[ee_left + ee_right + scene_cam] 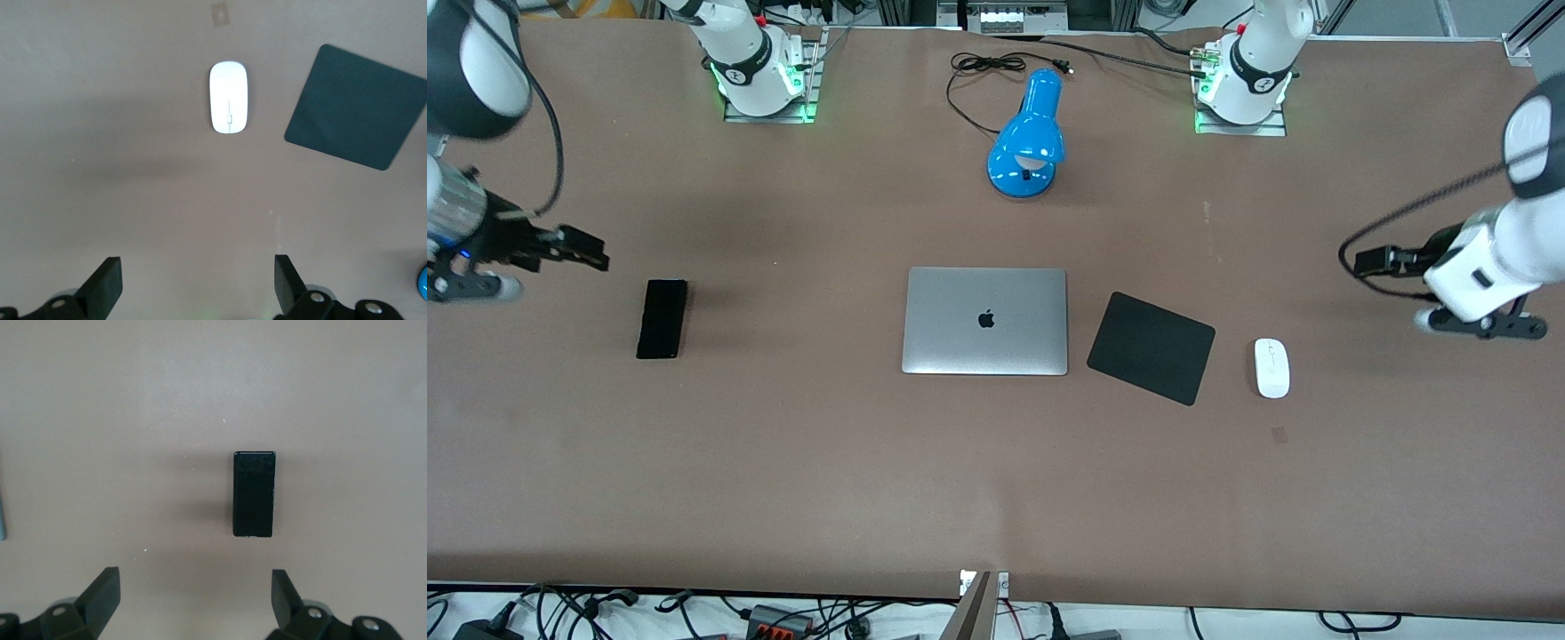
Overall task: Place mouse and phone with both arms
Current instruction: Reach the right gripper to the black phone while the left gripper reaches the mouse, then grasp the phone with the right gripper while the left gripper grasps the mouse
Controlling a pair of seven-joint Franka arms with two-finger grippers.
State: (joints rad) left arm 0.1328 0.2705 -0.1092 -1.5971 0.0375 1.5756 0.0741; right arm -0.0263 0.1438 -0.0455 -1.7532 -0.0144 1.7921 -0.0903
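Mouse (229, 97) (untouched) near left claw (197, 287)

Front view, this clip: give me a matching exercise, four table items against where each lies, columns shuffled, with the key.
Items:
1. mouse
2. phone
3. lamp
4. pad

Places:
A. between the two arm bases, farthest from the camera
B. between laptop and mouse
C. toward the right arm's end, under the open right tool
D. toward the left arm's end, under the open left tool

Pairs: 1-D, 2-C, 3-A, 4-B
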